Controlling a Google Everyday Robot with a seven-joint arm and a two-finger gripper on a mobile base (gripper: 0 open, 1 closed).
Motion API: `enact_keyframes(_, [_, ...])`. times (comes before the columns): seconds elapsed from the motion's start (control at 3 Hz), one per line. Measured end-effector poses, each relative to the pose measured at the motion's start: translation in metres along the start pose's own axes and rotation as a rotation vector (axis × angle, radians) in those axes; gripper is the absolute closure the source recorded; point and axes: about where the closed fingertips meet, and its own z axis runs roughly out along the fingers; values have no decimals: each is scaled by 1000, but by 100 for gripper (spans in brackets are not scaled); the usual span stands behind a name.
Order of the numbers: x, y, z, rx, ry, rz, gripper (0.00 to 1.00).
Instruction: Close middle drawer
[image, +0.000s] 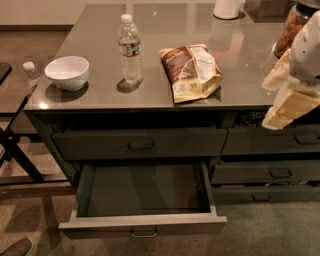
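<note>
The middle drawer (142, 224) of the wide left stack is pulled far out toward me. Its dark grey inside (145, 187) is empty, and a small bar handle (144, 233) sits at the centre of its flat front. The top drawer (140, 143) above it is closed. The drawer below it is hidden. My gripper (289, 106), a cream and white shape at the end of the arm, hangs at the right edge of the view. It is over the counter's right front corner, well apart from the open drawer and higher than it.
On the grey counter (100, 97) stand a white bowl (66, 71), a water bottle (130, 49), a snack bag (191, 71), a white container (227, 7) and a jar (295, 22). Narrower drawers (270, 172) are at the right. A side table with a small bottle (31, 72) stands left. A shoe (17, 247) is at bottom left.
</note>
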Motion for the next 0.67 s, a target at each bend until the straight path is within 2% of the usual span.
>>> enact_keyframes(0.67, [0,0,0,0,0,0,87])
